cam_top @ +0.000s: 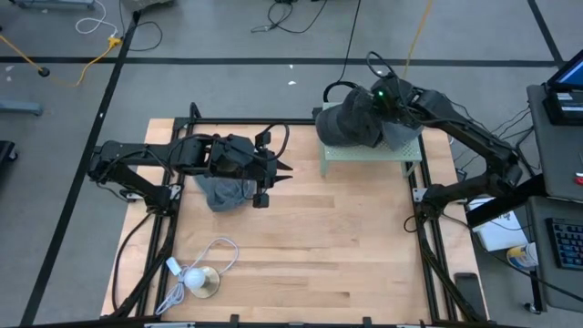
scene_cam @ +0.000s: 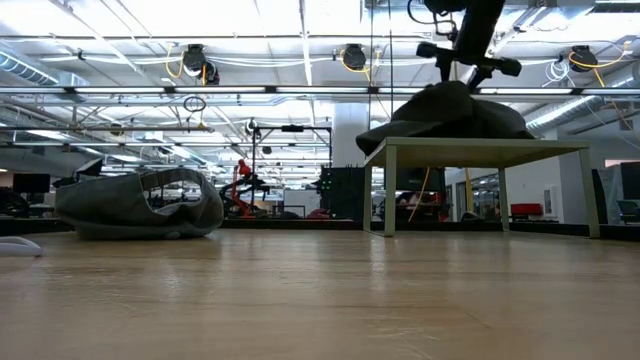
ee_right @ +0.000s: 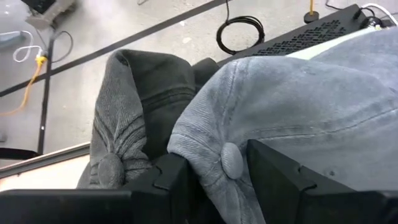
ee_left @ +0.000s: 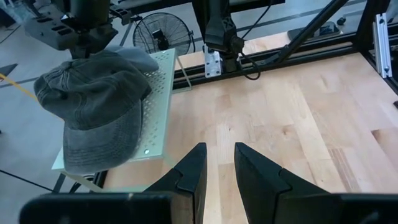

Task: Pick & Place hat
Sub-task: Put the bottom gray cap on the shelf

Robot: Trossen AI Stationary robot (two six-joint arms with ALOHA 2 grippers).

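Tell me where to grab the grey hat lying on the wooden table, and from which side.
Probably grip the grey hat by its raised rim, coming straight down from above: it lies slumped with its opening facing up. The left gripper hovers beside it.

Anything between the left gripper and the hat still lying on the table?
Nothing visible. The left gripper hangs just beside the grey hat on the wooden table, fingers open, aimed away from it toward the small stand, with only bare wood around.
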